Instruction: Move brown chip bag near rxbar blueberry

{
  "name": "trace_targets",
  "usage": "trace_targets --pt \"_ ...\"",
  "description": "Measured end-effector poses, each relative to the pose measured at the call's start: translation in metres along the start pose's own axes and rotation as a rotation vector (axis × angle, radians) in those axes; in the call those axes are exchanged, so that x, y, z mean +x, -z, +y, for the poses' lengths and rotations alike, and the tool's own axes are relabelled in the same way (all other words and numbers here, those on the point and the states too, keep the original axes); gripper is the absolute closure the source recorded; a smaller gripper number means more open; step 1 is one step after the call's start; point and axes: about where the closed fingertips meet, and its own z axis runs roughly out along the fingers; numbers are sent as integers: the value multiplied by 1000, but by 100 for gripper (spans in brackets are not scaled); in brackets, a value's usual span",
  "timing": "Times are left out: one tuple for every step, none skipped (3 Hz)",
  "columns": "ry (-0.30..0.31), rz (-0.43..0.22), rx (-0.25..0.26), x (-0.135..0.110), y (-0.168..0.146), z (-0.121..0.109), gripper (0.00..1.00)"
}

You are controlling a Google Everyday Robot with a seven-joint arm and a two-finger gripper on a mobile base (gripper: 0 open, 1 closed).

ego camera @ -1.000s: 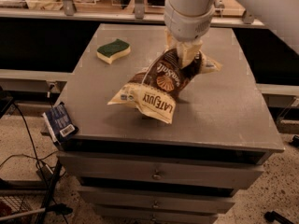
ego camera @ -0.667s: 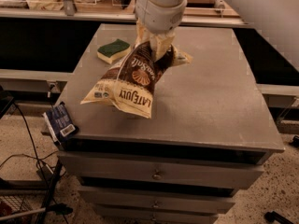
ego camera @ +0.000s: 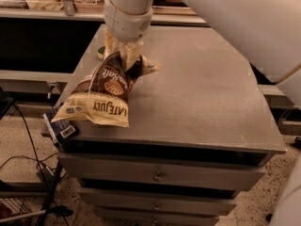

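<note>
Nearest the camera, well below the gripper (ego camera: 123, 55), the drawer fronts (ego camera: 160, 175) stack under the grey table (ego camera: 202, 93). Cables (ego camera: 26, 147) lie on the floor, down and to the near-left of the gripper.

The rxbar blueberry (ego camera: 61, 128) sits at the table's near-left corner, below the gripper and closer to the camera. Its white label faces up. Its upper part is hidden by the bag's lower end.

The brown chip bag (ego camera: 106, 95) hangs diagonally from the gripper, slanting down toward the near-left corner. Its cream lower end, lettering upside down, lies directly over the bar's position, and one corner passes beyond the table's left edge. Whether that end touches the tabletop cannot be determined.

The gripper is over the left half of the table. Its cream fingers (ego camera: 129, 55) are clamped together on the bag's crumpled upper end. The bag is the only item held. The white arm (ego camera: 235, 27) rises from it toward the upper right.

Just behind the gripper, a green sliver of a sponge (ego camera: 100, 53) shows on the table, mostly hidden.
</note>
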Motion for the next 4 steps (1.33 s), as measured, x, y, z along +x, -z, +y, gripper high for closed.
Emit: trace_targets --pt "46 -74 -1 -24 -12 -12 100" --pt "96 -140 4 -50 -17 -27 84" --pt "128 -179 -8 -66 -29 -38 60" --pt "150 -208 -22 -70 -45 -47 37"
